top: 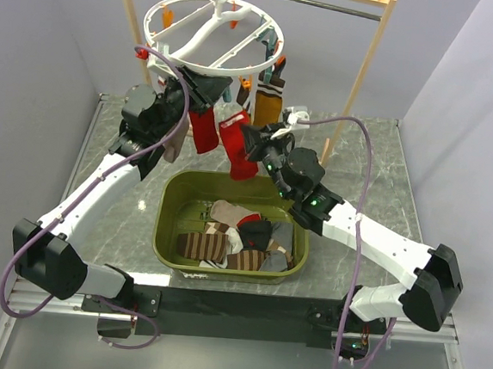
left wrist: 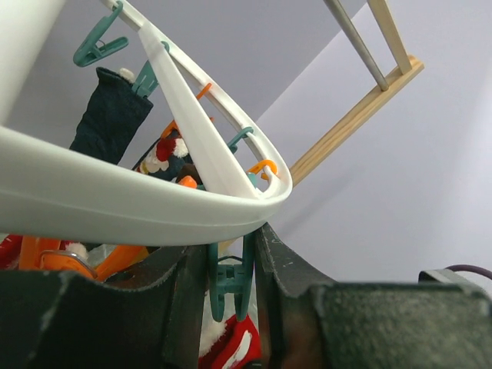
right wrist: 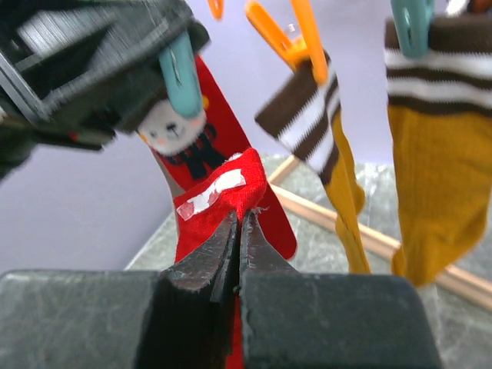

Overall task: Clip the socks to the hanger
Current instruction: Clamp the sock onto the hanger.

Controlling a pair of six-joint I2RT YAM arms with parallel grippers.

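The white ring hanger (top: 209, 34) hangs from the rack with socks on orange and teal clips. My left gripper (top: 206, 91) is under its front rim. In the left wrist view the gripper (left wrist: 231, 254) is shut on a teal clip (left wrist: 229, 280) below the white ring (left wrist: 115, 204). My right gripper (top: 250, 139) is shut on the top edge of a red sock with white marks (top: 239, 154) and holds it up just right of that clip. In the right wrist view the gripper (right wrist: 240, 223) pinches the sock's cuff (right wrist: 223, 192). Another red sock (top: 202, 129) hangs clipped beside it.
An olive bin (top: 166, 229) on the table holds several loose socks (top: 233, 239). Mustard socks with brown stripes (right wrist: 430, 177) hang from the hanger's right side. The wooden rack's posts (top: 369, 61) stand behind, with a metal rod across the top.
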